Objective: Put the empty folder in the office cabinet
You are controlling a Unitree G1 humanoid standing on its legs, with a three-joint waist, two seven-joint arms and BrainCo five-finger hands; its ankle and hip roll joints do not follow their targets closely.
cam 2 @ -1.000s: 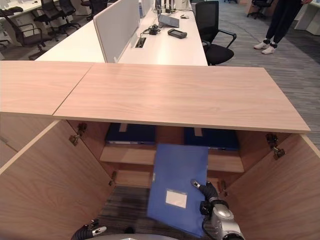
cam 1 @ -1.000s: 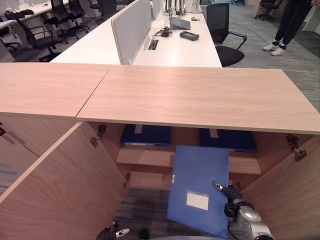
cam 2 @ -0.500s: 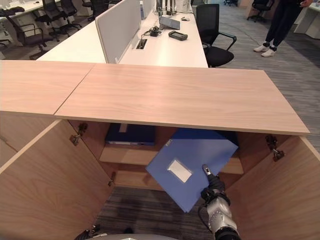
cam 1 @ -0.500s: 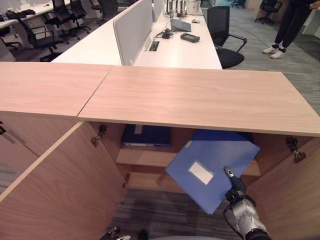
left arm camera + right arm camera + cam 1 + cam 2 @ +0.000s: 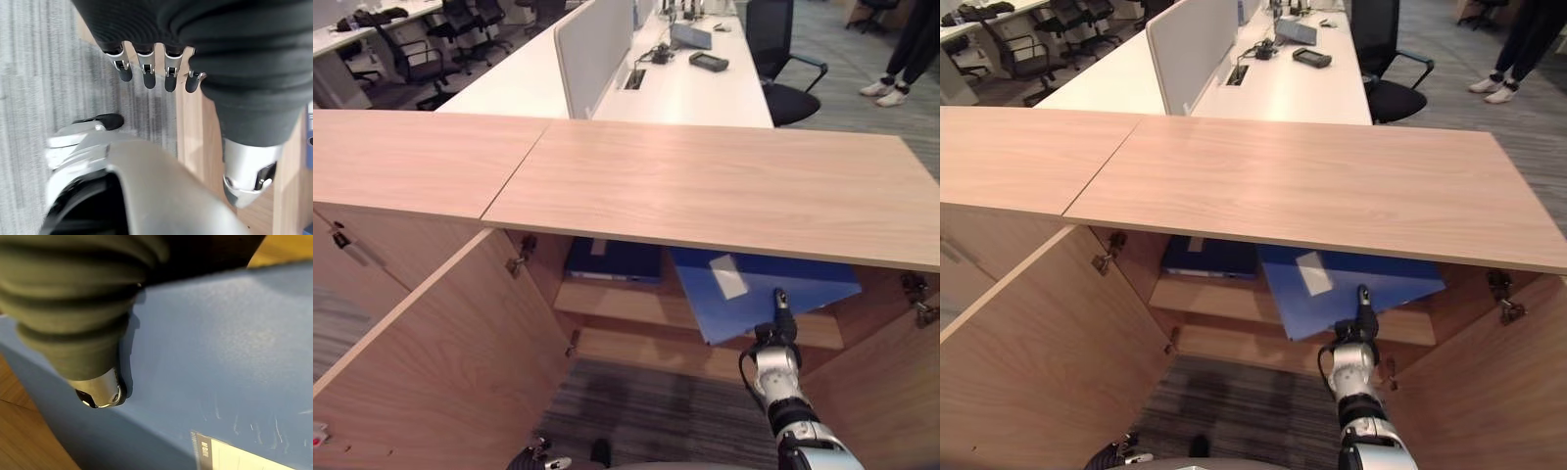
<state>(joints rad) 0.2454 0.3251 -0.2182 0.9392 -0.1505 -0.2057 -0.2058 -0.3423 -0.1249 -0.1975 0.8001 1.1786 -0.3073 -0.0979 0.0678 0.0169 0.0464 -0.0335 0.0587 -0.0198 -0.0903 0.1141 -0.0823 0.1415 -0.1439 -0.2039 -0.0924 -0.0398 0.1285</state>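
A blue folder (image 5: 754,294) with a white label lies nearly flat, its far part under the cabinet top (image 5: 724,186), over the right side of the inner shelf (image 5: 626,305). My right hand (image 5: 773,357) is shut on its near edge from below. In the right wrist view the thumb (image 5: 100,394) presses on the folder's blue face (image 5: 220,357); the other fingers are hidden beneath it. My left hand (image 5: 540,458) hangs low by the floor, fingers (image 5: 146,73) relaxed and holding nothing.
Both cabinet doors stand open: the left door (image 5: 440,352) swings out wide, the right door (image 5: 891,401) is close to my right arm. A dark blue folder (image 5: 612,262) lies on the shelf's left. Behind are desks, office chairs and a standing person (image 5: 911,49).
The folder went from hanging upright before the cabinet to lying almost flat, pushed in over the shelf. My right hand rose and moved forward with it. The camera also shifted.
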